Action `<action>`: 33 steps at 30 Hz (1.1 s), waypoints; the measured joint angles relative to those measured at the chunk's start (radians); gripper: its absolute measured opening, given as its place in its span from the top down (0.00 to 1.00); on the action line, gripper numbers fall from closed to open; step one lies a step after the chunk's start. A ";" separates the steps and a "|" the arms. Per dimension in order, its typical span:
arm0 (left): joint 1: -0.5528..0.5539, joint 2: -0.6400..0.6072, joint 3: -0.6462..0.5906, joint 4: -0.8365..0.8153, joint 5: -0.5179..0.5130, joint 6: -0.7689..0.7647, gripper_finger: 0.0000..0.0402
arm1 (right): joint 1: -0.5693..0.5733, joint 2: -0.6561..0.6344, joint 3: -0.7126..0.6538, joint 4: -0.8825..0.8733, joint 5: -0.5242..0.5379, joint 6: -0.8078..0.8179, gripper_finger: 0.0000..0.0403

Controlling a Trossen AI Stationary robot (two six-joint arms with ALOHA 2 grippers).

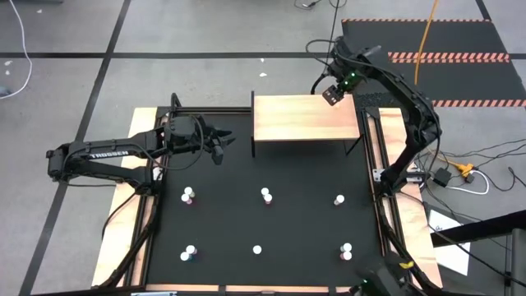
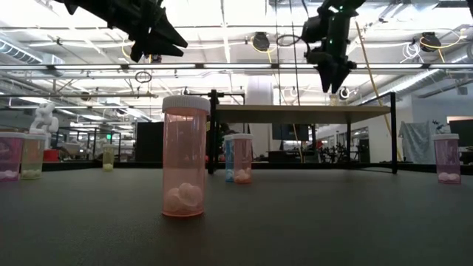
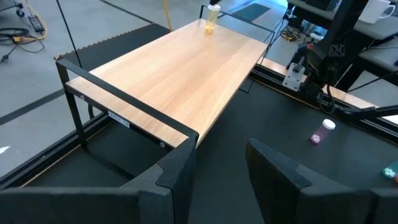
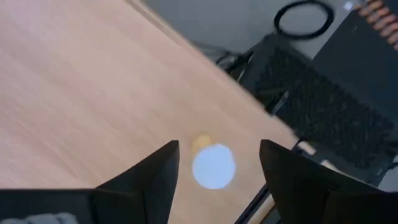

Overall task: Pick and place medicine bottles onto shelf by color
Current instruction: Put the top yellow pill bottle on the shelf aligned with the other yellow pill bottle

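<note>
Your right gripper (image 4: 214, 163) hovers over the shelf's (image 1: 296, 119) far right corner, fingers wide apart around a white-capped yellow bottle (image 4: 213, 165) standing there. Your left gripper (image 1: 220, 144) waits above the desk (image 1: 279, 226), fingers apart, empty.

The high view looks straight down on the whole black table (image 1: 271, 222), shelf (image 1: 304, 119) upper centre. The low view sits at tabletop level, facing the shelf (image 2: 303, 113) at centre. The left wrist view looks obliquely along the shelf (image 3: 180, 68); the right wrist view hangs close above its corner (image 4: 93, 93).
</note>
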 joint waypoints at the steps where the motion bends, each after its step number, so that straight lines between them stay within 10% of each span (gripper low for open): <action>1: 0.000 0.000 0.000 0.001 -0.001 0.005 0.64 | 0.000 -0.014 0.000 0.009 0.010 -0.001 0.45; 16: 0.004 0.000 -0.001 0.186 -0.009 0.005 0.64 | 0.175 -0.277 0.001 0.171 0.021 -0.063 0.45; 33: -0.111 0.000 -0.001 0.227 -0.051 -0.022 0.64 | 0.748 -0.510 -0.344 0.445 0.258 0.173 0.46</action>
